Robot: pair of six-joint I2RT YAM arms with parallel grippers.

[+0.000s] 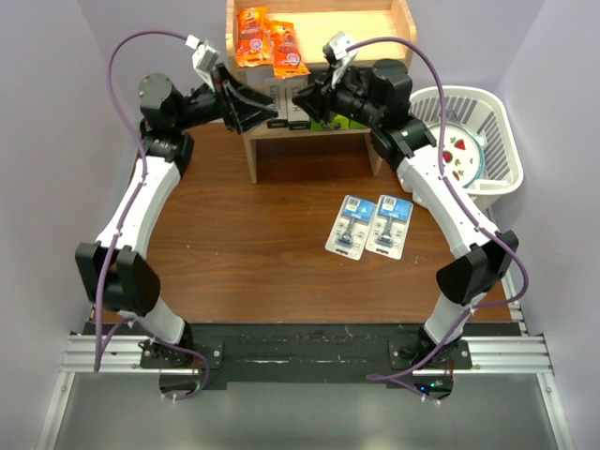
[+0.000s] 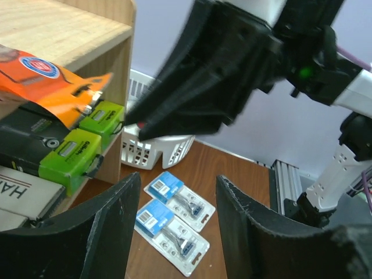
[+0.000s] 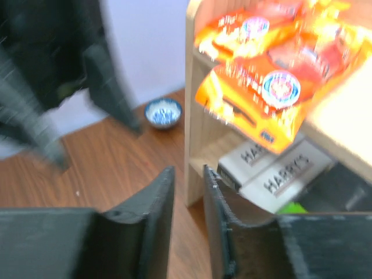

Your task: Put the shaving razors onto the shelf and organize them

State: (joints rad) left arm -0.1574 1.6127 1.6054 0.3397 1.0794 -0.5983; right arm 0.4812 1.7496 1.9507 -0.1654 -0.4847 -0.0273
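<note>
The wooden shelf (image 1: 375, 23) stands at the back. Its lower board holds two black boxes with lime-green ends (image 2: 72, 152) and white HARRY'S boxes (image 3: 285, 174), also seen in the left wrist view (image 2: 23, 187). Two clear blister cards with blue headers (image 1: 370, 226) lie flat on the table; they also show between the left fingers (image 2: 171, 215). My left gripper (image 1: 272, 111) is part open and empty at the shelf's front left. My right gripper (image 1: 302, 98) faces it at the shelf front; its jaws (image 3: 187, 177) stand a narrow gap apart, holding nothing.
Orange snack packets (image 1: 267, 42) lie on the shelf top and overhang its front edge. A white slatted basket (image 1: 492, 112) with a plate inside stands at the right. A small blue bowl (image 3: 163, 112) sits on the table left of the shelf.
</note>
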